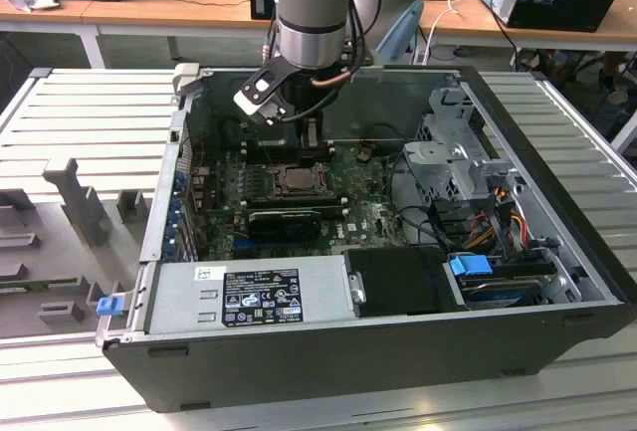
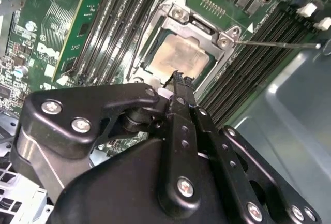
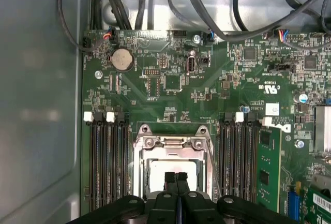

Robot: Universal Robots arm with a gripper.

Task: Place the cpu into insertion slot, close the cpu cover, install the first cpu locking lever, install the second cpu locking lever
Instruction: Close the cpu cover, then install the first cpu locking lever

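The arm (image 1: 314,13) reaches down into an open computer case (image 1: 557,252) that lies on a ribbed grey worktop (image 1: 80,112). The pincer (image 3: 176,176) hangs just above the insertion slot (image 1: 296,180), its two fingers pressed together with nothing between them. In both wrist views the cpu (image 2: 181,56) sits in the slot, its pale metal top showing through the window of the cpu cover (image 2: 199,25), which lies flat over it. The fingertips (image 2: 178,75) are over the chip's near edge; I cannot tell whether they touch it. A thin metal lever (image 2: 274,43) runs out from one corner of the cover across the memory slots (image 3: 106,162) and seems unlatched. Green motherboard (image 3: 170,79) surrounds the socket.
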